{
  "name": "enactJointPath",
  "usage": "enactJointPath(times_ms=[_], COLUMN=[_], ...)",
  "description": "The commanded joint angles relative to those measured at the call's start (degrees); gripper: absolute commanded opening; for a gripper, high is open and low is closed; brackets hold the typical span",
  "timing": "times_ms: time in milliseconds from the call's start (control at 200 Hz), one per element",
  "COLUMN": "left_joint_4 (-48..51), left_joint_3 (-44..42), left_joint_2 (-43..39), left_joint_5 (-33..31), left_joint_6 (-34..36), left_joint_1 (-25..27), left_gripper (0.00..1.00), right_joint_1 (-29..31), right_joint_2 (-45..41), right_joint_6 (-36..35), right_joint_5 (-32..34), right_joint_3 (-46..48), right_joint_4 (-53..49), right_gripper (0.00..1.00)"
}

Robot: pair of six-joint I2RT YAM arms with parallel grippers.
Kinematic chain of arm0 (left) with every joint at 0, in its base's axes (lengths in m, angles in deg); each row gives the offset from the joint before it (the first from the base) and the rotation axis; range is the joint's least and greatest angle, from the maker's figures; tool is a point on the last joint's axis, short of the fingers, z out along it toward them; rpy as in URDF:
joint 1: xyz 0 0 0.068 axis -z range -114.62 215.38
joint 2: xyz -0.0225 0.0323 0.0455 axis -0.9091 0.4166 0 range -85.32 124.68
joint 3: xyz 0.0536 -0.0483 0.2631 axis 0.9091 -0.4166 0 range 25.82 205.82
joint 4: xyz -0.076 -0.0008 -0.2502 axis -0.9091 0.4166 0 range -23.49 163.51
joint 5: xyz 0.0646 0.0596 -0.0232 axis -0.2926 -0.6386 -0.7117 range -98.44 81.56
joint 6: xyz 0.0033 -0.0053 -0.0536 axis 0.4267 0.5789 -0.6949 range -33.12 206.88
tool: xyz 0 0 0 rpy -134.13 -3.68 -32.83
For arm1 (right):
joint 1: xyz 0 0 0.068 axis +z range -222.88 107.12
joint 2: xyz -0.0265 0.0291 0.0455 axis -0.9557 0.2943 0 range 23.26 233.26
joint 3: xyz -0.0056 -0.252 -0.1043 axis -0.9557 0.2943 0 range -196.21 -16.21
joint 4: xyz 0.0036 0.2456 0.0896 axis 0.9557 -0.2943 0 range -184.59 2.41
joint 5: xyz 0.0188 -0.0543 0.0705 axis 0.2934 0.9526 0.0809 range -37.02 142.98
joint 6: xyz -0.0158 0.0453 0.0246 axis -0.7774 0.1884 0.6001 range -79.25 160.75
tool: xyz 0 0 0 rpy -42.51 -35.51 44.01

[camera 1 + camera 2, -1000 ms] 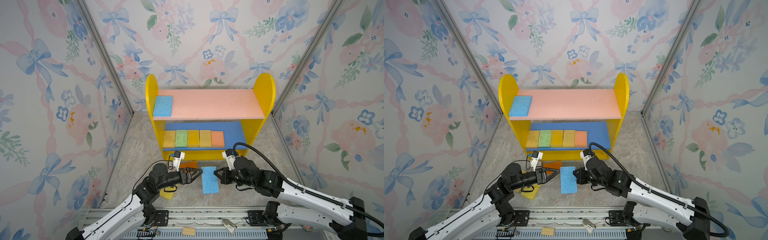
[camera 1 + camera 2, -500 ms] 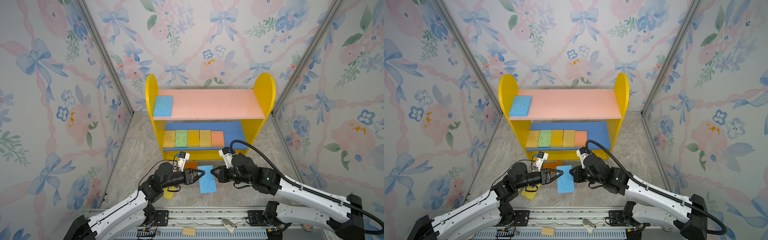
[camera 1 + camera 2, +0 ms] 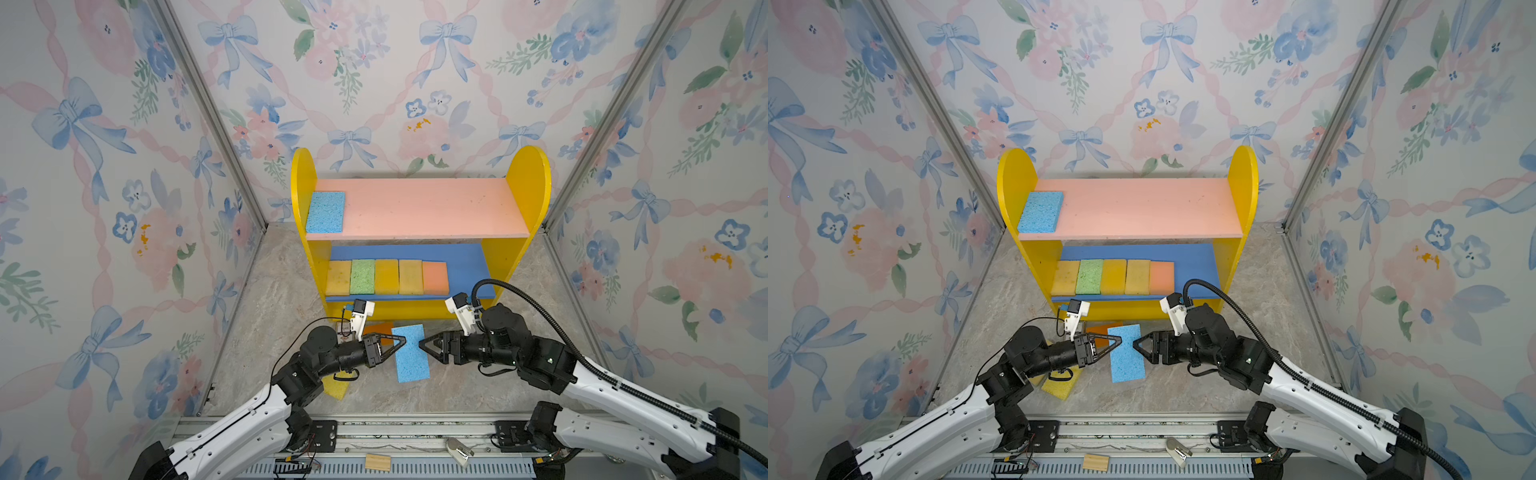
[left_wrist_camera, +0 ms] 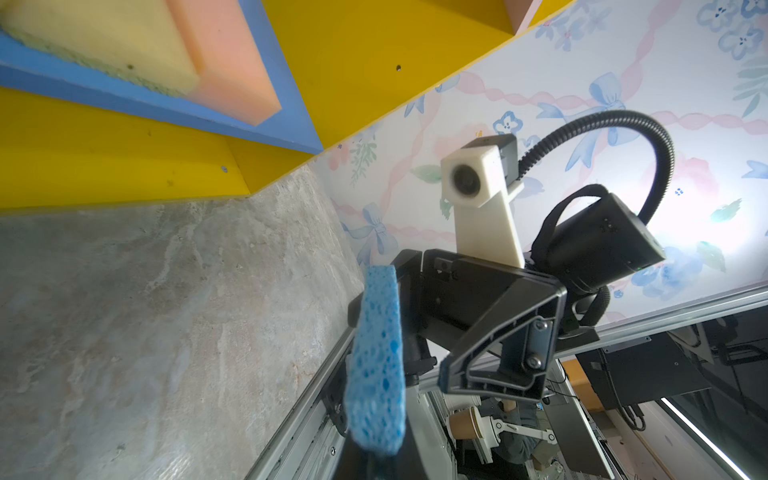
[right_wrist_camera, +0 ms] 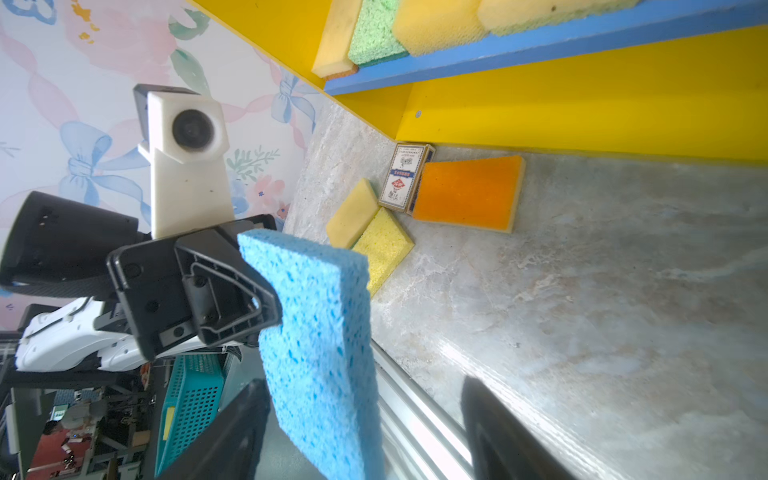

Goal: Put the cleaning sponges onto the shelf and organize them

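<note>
A blue sponge hangs above the floor between the two arms. My left gripper is shut on its left edge. In the left wrist view that sponge stands edge-on in my left gripper. My right gripper is open, its fingers wide around the blue sponge. The shelf carries another blue sponge on the pink board and a row of several sponges on the blue board.
On the floor before the shelf lie an orange sponge, a yellow sponge, a pale yellow sponge and a small printed card box. A metal rail runs along the front. Flowered walls close in both sides.
My left gripper has shut on the blue sponge and my right gripper has opened and let go of it. The sponge has shifted a little to the left.
</note>
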Motion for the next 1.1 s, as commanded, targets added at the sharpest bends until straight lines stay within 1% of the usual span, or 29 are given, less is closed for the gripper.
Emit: enactJointPath(times_ms=[0, 90, 245, 345, 460, 630, 690, 735, 745, 765, 810, 840, 900, 980, 1030, 1060, 1090], left_joint_4=[-4.0, -4.7, -5.4, -5.4, -5.4, -5.4, -5.4, -5.4, -5.4, -5.4, -5.2, -4.6, 0.0, 16.1, 23.1, 26.1, 28.8], left_joint_3=[2.2, 3.3, 4.4, 4.1, 3.9, 3.8, 3.9, 3.9, 4.0, 4.0, 3.9, 4.0, 4.5, 8.1, 9.8, 10.5, 11.1], left_joint_2=[-0.2, 0.1, 0.5, 0.2, 0.0, 0.2, 0.4, 0.4, 0.5, 0.4, 0.2, -0.1, -1.6, -4.0, -5.5, -5.7, -8.1], left_joint_5=[3.0, 4.1, 4.7, 5.0, 5.2, 5.7, 5.6, 5.7, 5.9, 6.0, 6.5, 7.0, 7.3, 3.2, 0.8, -0.6, -2.2], left_joint_6=[-1.8, -2.4, -2.5, -2.8, -3.2, -3.6, -3.6, -3.6, -3.6, -3.5, -3.3, -2.9, -0.5, 8.1, 12.7, 14.2, 15.3], left_joint_1=[-1.2, -2.1, -2.5, -3.6, -4.4, -5.0, -5.0, -5.1, -5.1, -5.2, -5.5, -5.9, -7.6, -10.0, -11.5, -12.2, -13.0], left_gripper=[0.0, 0.0, 0.0, 0.0, 0.0, 0.0, 0.0, 0.0, 0.02, 0.1, 0.33, 0.42, 0.58, 0.8, 0.88, 0.92, 0.96], right_joint_1=[-0.5, -0.5, -0.6, -0.5, -0.4, -0.3, -0.2, -0.1, 0.0, 0.0, 0.3, 0.5, 1.0, 2.6, 3.4, 4.2, 4.7], right_joint_2=[-2.3, -2.8, -2.7, -2.2, -2.3, -3.1, -3.2, -3.3, -3.3, -3.4, -3.4, -3.6, -4.0, -3.9, -3.8, -3.6, -3.5], right_joint_6=[0.9, 1.7, 2.4, 3.0, 3.4, 3.5, 3.6, 3.4, 3.3, 3.2, 2.3, 1.6, -0.6, -4.3, -5.9, -6.7, -7.3], right_joint_5=[-8.6, -11.0, -11.8, -12.2, -12.4, -11.5, -11.3, -10.8, -10.7, -10.4, -9.5, -8.7, -5.8, -1.2, 1.1, 2.4, 3.1], right_joint_3=[2.9, 4.0, 4.9, 5.1, 5.2, 5.0, 4.8, 4.5, 4.3, 4.0, 3.0, 2.0, -0.5, -5.2, -8.0, -9.6, -11.1], right_joint_4=[6.4, 8.6, 10.7, 11.8, 12.4, 11.9, 11.8, 11.3, 11.1, 10.5, 8.5, 6.8, 2.0, -6.6, -10.7, -12.9, -14.4], right_gripper=[0.75, 0.71, 0.61, 0.52, 0.39, 0.15, 0.09, 0.07, 0.07, 0.06, 0.04, 0.03, 0.02, 0.0, 0.0, 0.0, 0.0])
